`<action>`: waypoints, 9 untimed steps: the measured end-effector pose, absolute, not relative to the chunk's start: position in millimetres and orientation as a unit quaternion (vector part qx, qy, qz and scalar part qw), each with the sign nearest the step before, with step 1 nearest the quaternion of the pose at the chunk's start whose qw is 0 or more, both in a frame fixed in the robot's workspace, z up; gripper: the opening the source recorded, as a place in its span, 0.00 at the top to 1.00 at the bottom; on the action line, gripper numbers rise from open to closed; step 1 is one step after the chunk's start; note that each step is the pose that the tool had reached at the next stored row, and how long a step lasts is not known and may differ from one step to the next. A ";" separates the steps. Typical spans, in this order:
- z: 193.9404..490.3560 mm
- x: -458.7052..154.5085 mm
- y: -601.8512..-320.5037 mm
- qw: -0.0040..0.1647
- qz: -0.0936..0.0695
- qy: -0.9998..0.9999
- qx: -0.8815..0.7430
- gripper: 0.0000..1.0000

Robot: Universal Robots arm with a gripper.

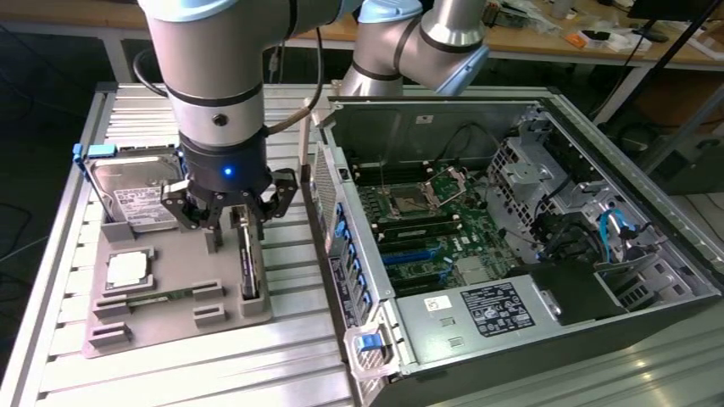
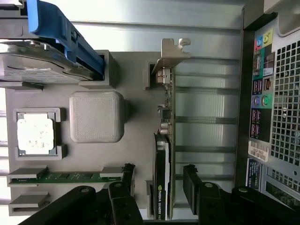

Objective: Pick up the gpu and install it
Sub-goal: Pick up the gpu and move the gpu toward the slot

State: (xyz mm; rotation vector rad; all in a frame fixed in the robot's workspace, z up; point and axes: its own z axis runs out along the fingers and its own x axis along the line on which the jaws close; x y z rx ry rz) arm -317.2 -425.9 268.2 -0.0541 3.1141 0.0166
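**Open gripper straddled the gpu in its holder**

At the exterior view's left, a hard drive [image 1: 134, 199] with a blue frame lay at the far end of a grey parts tray [image 1: 169, 292], which rested on a slatted metal table [image 1: 68, 339]. On the tray, nearer the camera, sat a square processor chip [image 1: 128, 270] and a narrow green memory stick [image 1: 153, 298].

Further right, the gpu [image 1: 250, 271] stood on its long edge in a slot along the tray's side nearest the computer. The gripper [image 1: 234, 231] hung directly over the card with its jaws spread apart. In the wrist view the gpu [image 2: 165, 122] ran between the two dark fingers [image 2: 191, 187], with a gap on each side. Its silvery bracket [image 2: 171, 51] was at the end away from the gripper [image 2: 159, 176], which held nothing.

At the exterior view's right, the open computer case [image 1: 442, 127] lay on its side just beside the tray, its green motherboard [image 1: 430, 229] exposed.
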 end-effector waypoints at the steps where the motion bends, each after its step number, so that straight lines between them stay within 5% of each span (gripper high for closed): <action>1: 266.9 -317.2 -426.1 0.013 0.005 1.000 -0.017 0.46; 9: 254.9 -316.7 -426.5 0.014 0.005 1.000 -0.017 0.46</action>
